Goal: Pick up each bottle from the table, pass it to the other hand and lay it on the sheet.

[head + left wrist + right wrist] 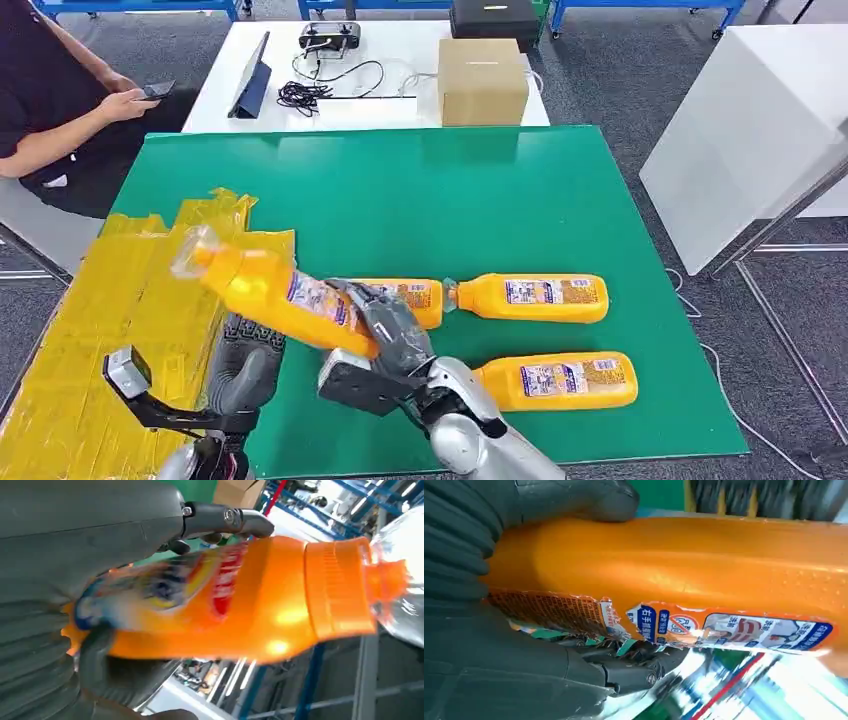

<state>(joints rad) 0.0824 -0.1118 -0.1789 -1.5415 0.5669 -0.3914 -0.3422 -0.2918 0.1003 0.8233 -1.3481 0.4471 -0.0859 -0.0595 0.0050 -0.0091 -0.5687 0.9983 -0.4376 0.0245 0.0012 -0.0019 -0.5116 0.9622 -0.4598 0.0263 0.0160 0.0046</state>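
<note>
Your right hand (385, 325) and left hand (250, 345) both grip the orange bottle (275, 295), held tilted above the green worktop (420, 200), its cap end over the yellow sheet's (110, 320) edge.
</note>
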